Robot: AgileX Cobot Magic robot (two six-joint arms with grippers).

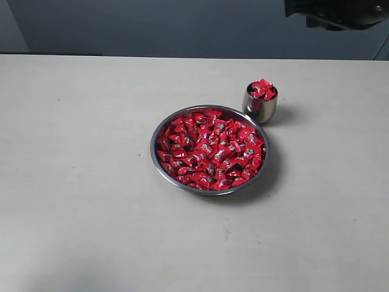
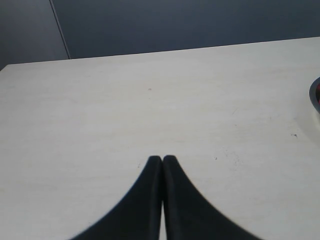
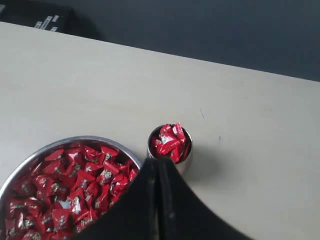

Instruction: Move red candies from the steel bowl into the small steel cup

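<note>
On the pale table, shiny red wrapped candies [image 1: 209,149] fill the wide shallow steel bowl [image 1: 152,145]. The small steel cup [image 1: 260,109], heaped, stands just beside its rim, possibly touching. The right gripper [image 3: 157,162], jaws pressed together and apparently empty, hangs above both. The left gripper [image 2: 162,159], likewise closed, is farther off.

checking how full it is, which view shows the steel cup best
The exterior view: the cup stands whole and unblocked, candies heaped above its rim. The right wrist view looks into it, but the right gripper hides part of its side. The left wrist view misses it.
</note>
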